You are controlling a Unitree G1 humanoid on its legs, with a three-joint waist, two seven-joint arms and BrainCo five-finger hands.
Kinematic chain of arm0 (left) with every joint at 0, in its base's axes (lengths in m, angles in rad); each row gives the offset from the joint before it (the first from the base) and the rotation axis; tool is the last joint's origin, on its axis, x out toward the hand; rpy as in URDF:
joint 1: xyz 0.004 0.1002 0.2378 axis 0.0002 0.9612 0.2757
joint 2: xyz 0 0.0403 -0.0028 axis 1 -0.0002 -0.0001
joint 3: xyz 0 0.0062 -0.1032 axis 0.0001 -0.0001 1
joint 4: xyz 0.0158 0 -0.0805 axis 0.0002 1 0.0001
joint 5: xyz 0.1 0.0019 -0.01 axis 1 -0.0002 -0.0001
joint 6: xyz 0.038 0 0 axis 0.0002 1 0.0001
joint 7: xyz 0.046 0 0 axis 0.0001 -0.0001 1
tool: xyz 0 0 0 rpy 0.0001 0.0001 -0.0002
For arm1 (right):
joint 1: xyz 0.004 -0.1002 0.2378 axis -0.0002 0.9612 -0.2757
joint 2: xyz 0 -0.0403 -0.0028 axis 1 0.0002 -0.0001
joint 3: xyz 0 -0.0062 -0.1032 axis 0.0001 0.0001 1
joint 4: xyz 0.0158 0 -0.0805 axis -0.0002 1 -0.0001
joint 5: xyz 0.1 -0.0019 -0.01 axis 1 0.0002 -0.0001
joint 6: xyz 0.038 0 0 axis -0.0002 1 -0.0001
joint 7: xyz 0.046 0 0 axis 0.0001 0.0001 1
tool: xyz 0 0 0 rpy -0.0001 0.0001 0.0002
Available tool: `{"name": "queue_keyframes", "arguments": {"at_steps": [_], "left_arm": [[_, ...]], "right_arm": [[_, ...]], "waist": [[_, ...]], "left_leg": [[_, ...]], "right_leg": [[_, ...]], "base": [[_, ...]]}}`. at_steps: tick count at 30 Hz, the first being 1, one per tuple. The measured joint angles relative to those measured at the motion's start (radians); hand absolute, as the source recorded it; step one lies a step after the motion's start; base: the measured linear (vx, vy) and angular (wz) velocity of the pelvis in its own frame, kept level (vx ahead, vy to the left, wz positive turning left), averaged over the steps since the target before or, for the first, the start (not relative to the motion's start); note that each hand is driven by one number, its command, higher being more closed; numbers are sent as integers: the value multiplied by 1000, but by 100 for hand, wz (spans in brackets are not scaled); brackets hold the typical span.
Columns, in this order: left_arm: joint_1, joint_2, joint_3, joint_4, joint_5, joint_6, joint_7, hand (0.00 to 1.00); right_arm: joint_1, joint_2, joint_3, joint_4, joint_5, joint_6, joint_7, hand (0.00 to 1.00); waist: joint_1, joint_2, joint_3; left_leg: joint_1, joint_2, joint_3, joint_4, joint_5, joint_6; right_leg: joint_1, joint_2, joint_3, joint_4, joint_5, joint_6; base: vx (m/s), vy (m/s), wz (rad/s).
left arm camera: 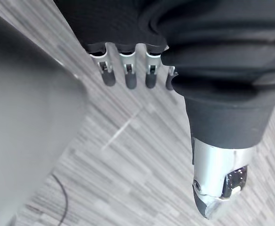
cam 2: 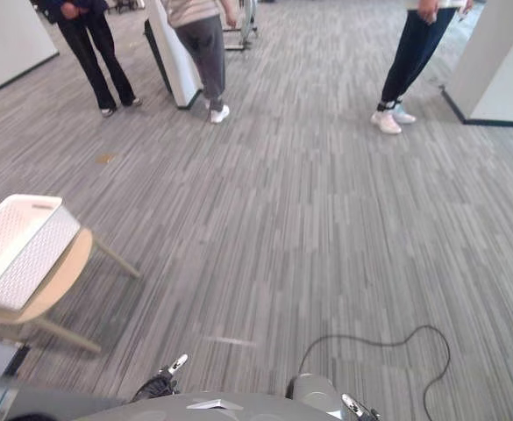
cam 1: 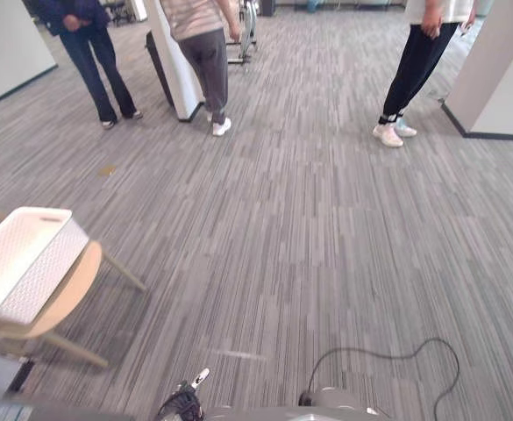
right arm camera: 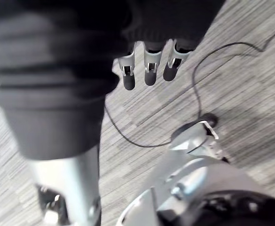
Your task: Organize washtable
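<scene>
A white perforated basket (cam 1: 19,263) rests tilted on a small round wooden table (cam 1: 74,288) at my left, seen again as the basket (cam 2: 15,246) in the right eye view. My left hand (left arm camera: 128,75) hangs over the grey carpet with its fingers relaxed and nothing in them. My right hand (right arm camera: 149,70) hangs the same way, fingers straight and empty above the carpet.
Three people stand at the far side: one (cam 1: 94,61) at the far left, one (cam 1: 205,61) by a white pillar (cam 1: 175,79), one (cam 1: 414,70) at the right. A white wall corner (cam 1: 502,79) is at the far right. Striped carpet (cam 1: 309,228) lies open ahead.
</scene>
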Motion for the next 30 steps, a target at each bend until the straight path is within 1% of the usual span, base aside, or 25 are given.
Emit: {"name": "queue_keyframes", "arguments": {"at_steps": [1,2,3,4,5,6,7,9,10,11,12,13,14,15,16,17,18,20,21,22,23,24,25,26,30], "left_arm": [[-1,17,-38,1,0,-1,-2,0],[-1,25,-51,0,-2,-3,-3,0],[-2,28,-79,-11,-2,-7,-4,0],[0,41,-88,-27,-2,-10,-2,0],[2,46,-104,-36,-5,-13,-2,0],[3,55,-121,-40,-8,-19,-2,0],[6,57,-121,-39,-9,-21,3,0],[7,52,-118,-38,-11,-21,12,0],[11,56,-117,-37,-11,-21,13,0],[35,79,-118,-28,-5,-18,14,0],[56,92,-117,4,0,-12,14,0],[57,100,-117,18,1,-9,13,0],[44,139,-153,47,4,-1,11,0],[43,149,-172,52,12,4,8,0],[42,163,-210,68,45,15,2,0],[42,163,-217,74,51,21,0,0],[41,158,-225,83,75,31,-8,0],[41,146,-231,82,108,31,-14,0],[42,137,-225,82,112,33,-14,0],[44,127,-203,82,112,36,-14,0],[46,122,-183,81,112,38,-14,0],[50,117,-150,78,111,38,-14,0],[57,113,-125,67,112,37,-15,0],[80,47,-39,44,119,28,-14,0],[80,47,-40,44,119,28,-14,0]], "right_arm": [[-17,-2,4,0,1,0,-1,0],[-26,-2,12,0,1,-1,-1,0],[-44,-5,28,15,2,-5,0,0],[-73,-5,43,12,3,-11,0,0],[-82,-5,56,11,2,-13,-1,0],[-87,-6,80,11,3,-16,0,0],[-85,-5,84,15,3,-21,-1,0],[-78,-8,68,23,2,-22,-4,0],[-73,-7,69,23,2,-21,-4,0],[-51,1,68,24,1,-21,-4,0],[-38,7,65,25,0,-22,-1,0],[-36,13,54,30,0,-22,0,0],[-40,35,-6,72,-1,-19,0,0],[-35,42,-20,82,0,-15,0,0],[-27,45,-22,97,0,-7,3,0],[-26,43,-22,94,0,-7,6,0],[-29,36,-20,83,0,-8,11,0],[-27,29,-20,61,1,-8,17,0],[-29,25,-20,56,2,-9,20,0],[-29,23,-13,47,2,-9,20,0],[-28,24,-7,43,2,-8,20,0],[-24,28,13,22,2,-8,19,0],[-12,29,43,16,2,-9,17,0],[3,-47,192,21,2,-11,16,0],[3,-47,192,22,2,-11,16,0]], "waist": [[8,-4,7],[14,-9,10],[32,-14,10],[43,-14,9],[46,-15,10],[48,-22,7],[46,-25,7],[52,-14,10],[57,-24,9],[61,-50,-16],[48,-80,-51],[45,-91,-58],[37,-130,-49],[29,-134,-44],[19,-131,-38],[20,-125,-35],[18,-107,-28],[16,-81,-14],[19,-67,-11],[19,-57,-9],[20,-56,-10],[24,-62,-12],[27,-71,-11],[50,-18,-25],[50,-18,-25]], "left_leg": [[-65,-19,1,112,-89,6],[-93,-33,15,129,-134,13],[-147,-48,63,97,-218,25],[-210,-56,99,-5,-271,35],[-240,-60,110,-85,-281,35],[-272,-71,133,-329,-278,30],[-259,-88,152,-665,-227,9],[-277,-92,137,-867,-190,-11],[-281,-95,143,-854,-175,3],[-274,-119,169,-791,-100,31],[-270,-152,165,-764,-55,75],[-257,-174,161,-757,-52,91],[-187,-234,160,-759,-113,124],[-159,-250,144,-762,-133,131],[-83,-277,122,-776,-161,134],[-44,-281,118,-794,-170,138],[38,-282,103,-839,-176,141],[135,-270,76,-912,-176,141],[183,-259,60,-952,-177,139],[217,-247,44,-976,-190,126],[227,-242,36,-978,-202,117],[240,-239,18,-973,-223,104],[246,-238,-2,-951,-251,90],[298,-104,71,-1015,-272,-7],[298,-104,71,-1020,-272,-7]], "right_leg": [[59,13,26,-16,-20,-25],[87,13,40,-28,-25,-31],[138,14,76,-61,-26,-31],[174,12,106,-102,-42,-30],[191,10,116,-119,-51,-23],[219,3,123,-147,-66,-9],[252,-6,126,-166,-91,-1],[318,-3,138,-188,-141,22],[345,-15,146,-187,-163,27],[372,-41,177,-136,-177,28],[301,-72,202,44,-163,54],[264,-90,206,154,-139,94],[173,-128,228,427,26,246],[146,-130,237,517,133,303],[58,-152,221,713,167,298],[25,-163,207,763,148,269],[-26,-165,185,789,94,216],[-55,-161,142,682,11,196],[-76,-164,109,544,-34,184],[-87,-174,79,384,-45,184],[-88,-179,76,301,-43,186],[-83,-193,80,145,-23,204],[-62,-195,107,0,45,205],[46,-77,50,-222,194,196],[46,-77,50,-223,194,196]], "base": [[311,-192,-42],[304,-100,-76],[53,-30,-98],[21,-3,-97],[-35,24,-69],[-63,29,-35],[-139,44,-21],[49,109,-17],[480,156,-40],[689,207,-33],[716,220,-19],[655,271,25],[450,195,46],[507,225,70],[318,138,47],[304,128,38],[139,58,16],[98,52,31],[243,-1,51],[322,-31,51],[355,-96,57],[305,-157,53],[231,-148,40],[98,-84,19],[0,0,0]]}}
